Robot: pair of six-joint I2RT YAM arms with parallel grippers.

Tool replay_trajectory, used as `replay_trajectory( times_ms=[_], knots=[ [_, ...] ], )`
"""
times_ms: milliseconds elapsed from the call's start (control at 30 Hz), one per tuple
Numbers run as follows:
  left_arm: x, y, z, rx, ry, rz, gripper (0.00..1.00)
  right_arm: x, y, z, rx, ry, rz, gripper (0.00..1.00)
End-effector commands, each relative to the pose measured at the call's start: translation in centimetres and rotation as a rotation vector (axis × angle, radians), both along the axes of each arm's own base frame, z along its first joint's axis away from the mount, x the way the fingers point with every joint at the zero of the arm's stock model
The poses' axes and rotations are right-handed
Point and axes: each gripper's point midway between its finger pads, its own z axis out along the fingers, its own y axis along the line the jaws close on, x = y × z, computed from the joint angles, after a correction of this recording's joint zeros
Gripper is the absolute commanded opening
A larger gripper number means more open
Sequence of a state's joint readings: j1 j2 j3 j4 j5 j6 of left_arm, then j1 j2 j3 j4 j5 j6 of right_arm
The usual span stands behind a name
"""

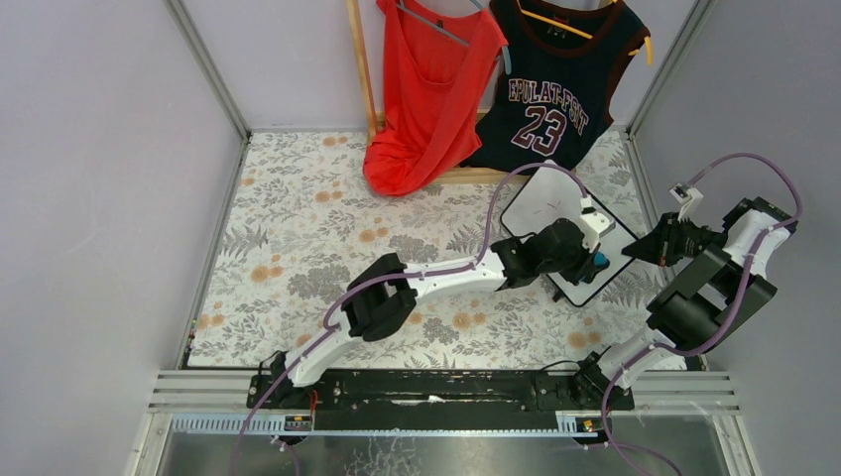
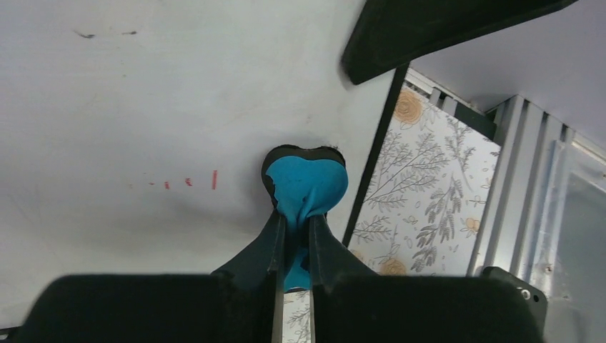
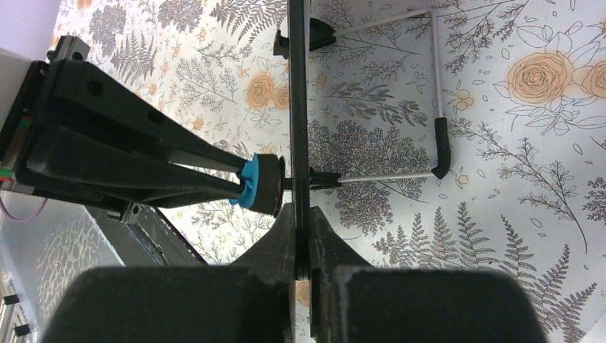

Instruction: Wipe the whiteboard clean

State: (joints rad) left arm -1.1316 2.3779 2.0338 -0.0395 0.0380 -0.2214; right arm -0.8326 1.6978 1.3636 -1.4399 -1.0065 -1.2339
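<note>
Two arms work on one board, which stands on the right half of the floral desk (image 1: 298,228). From the left, the left arm stretches across the desk, and the left pincer (image 2: 297,227) is pinched hard on a blue eraser (image 2: 309,184), squeezing the soft pad into a bulge past its tips. The pad's black felt face is pressed against the whiteboard (image 2: 143,107), close to the black frame (image 2: 371,164) on the side toward the right arm. In the left wrist view, a short row of faint red strokes (image 2: 189,181) lies left of the eraser, apart from it and at about its height, with two dark specks farther up the face. The next wipe therefore probably has to run away from the frame and across the white surface toward those strokes. From overhead the board sits turned like a diamond, and its long axis appears to run from far-left to near-right. It seems to be propped on a wire stand (image 3: 436,86) behind it. Farthest right, the right pincer (image 3: 299,221) is closed on the board's thin edge and steadies it, so the left arm, which carries the eraser, is the one placed to wipe.
</note>
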Motion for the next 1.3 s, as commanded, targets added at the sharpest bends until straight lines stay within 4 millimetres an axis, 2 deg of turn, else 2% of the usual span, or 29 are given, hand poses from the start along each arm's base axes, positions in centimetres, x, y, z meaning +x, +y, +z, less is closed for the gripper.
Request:
replay_trajectory(
  times_ms=[0,400,767,867,1000,1267],
  knots=[
    [2.2,1.0,-0.1,0.023,-0.056,0.038,0.0,-2.0,0.2,-1.2,-0.09,0.066,0.081,0.0],
    [7.3,3.8,-1.5,0.09,-0.073,0.134,0.0,-2.2,0.3,-1.2,-0.09,0.07,0.083,0.0],
    [14.7,10.2,-2.5,0.116,-0.043,0.299,0.0,-2.2,0.2,-1.2,-0.093,0.074,0.082,0.0],
    [15.8,11.3,-2.2,0.099,-0.012,0.313,0.0,-2.2,0.2,-1.2,-0.095,0.073,0.081,0.0],
    [14.4,10.5,-2.3,0.091,0.0,0.281,0.0,-2.0,0.2,-1.0,-0.09,0.069,0.078,0.0],
    [7.5,5.7,-3.0,0.082,-0.009,0.156,0.0,-2.1,0.2,-1.1,-0.095,0.075,0.083,0.0]
  ],
)
